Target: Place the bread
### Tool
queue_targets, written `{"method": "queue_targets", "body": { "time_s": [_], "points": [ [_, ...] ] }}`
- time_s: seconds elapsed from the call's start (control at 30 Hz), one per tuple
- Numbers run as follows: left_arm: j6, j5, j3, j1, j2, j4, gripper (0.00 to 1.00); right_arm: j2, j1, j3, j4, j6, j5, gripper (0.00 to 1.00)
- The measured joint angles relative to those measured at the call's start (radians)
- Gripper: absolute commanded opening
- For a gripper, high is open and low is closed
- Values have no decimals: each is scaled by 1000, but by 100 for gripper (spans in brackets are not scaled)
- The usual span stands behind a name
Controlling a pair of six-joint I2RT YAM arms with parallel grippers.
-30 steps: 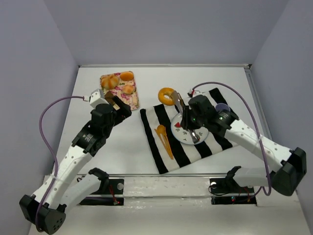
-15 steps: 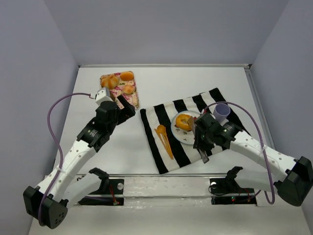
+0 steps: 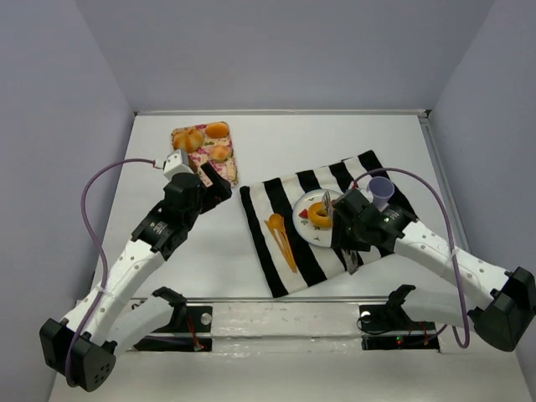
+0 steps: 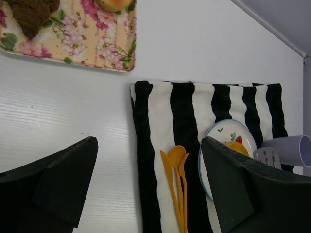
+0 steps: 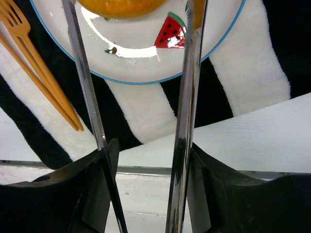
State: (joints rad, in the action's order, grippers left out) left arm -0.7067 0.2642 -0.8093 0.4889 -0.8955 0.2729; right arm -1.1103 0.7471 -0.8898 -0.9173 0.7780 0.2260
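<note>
**On the plate: bread down, tongs spread**

On the white, blue-rimmed, fruit-printed plate [image 3: 311,234], atop the black-and-white striped cloth [image 3: 272,260]: the golden-orange, ring-shaped bread [image 3: 319,215], lying flat. One second back, carried in the air beyond the cloth's far edge. Half a second back, already at the plate. Now resting there, shifted only slightly.

Right claw [image 5: 148,165] clenched around the long silver metal tongs [image 5: 187,97], tong arms spread to either side of the bread. Tips cut off at the top of the wrist view, so cannot tell whether contact is fully broken.

Left claw [image 4: 148,160] released and empty, hovering over the white counter [image 4: 218,48] near the floral tray [image 4: 73,43]. Unmoved over the last half second.

Judged: placement essentially done. Remaining only to lift the tongs clear without dragging the bread off the plate.
</note>
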Motion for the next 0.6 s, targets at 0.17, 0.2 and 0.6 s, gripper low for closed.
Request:
{"method": "queue_targets", "body": {
  "time_s": [0.17, 0.2, 0.6],
  "points": [
    [0, 0, 0, 0, 0, 0, 99, 11, 0, -67, -10, -44, 18, 41],
    [0, 1, 0, 0, 1, 0, 99, 11, 0, -85, -5, -66, 8, 41],
    [-35, 57, 0, 0, 141, 80, 99, -505, 276, -406, 330, -233, -108, 48]
  ]
}}
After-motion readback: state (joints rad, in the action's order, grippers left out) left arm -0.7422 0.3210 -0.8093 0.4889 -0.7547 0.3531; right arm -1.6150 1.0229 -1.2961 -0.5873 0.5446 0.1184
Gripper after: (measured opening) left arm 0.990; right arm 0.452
